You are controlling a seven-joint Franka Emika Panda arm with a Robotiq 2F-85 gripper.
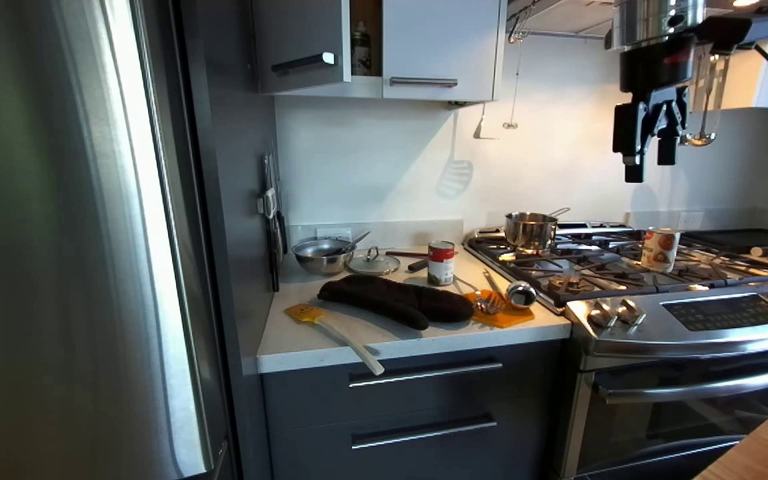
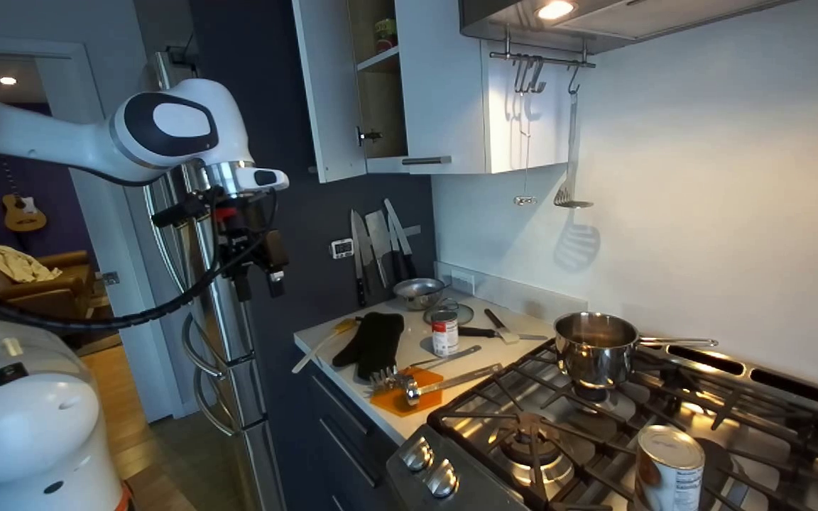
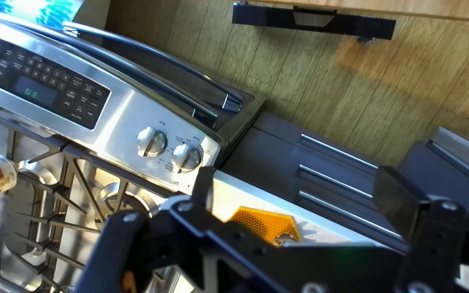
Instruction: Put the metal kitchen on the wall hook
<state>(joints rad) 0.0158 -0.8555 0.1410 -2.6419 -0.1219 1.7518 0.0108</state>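
Mitt [image 1: 397,302] and can [image 1: 441,267] share the counter [image 1: 297,343] with a ladle [image 1: 521,294]; the hand [image 1: 651,168] hangs, jaws apart.

Green digits [image 3: 30,93], probably 3:19, upside down on stove display [image 3: 45,97], numbered keypad [image 3: 44,71] beside

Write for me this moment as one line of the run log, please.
claw: open, empty | metal utensils: partly on orange mat | slotted utensil: hanging from hook | saucepan: on stove

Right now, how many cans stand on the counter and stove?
2: a red-and-white can on the counter, behind the oven mitt, and a patterned can on the stove. Others may be hidden.
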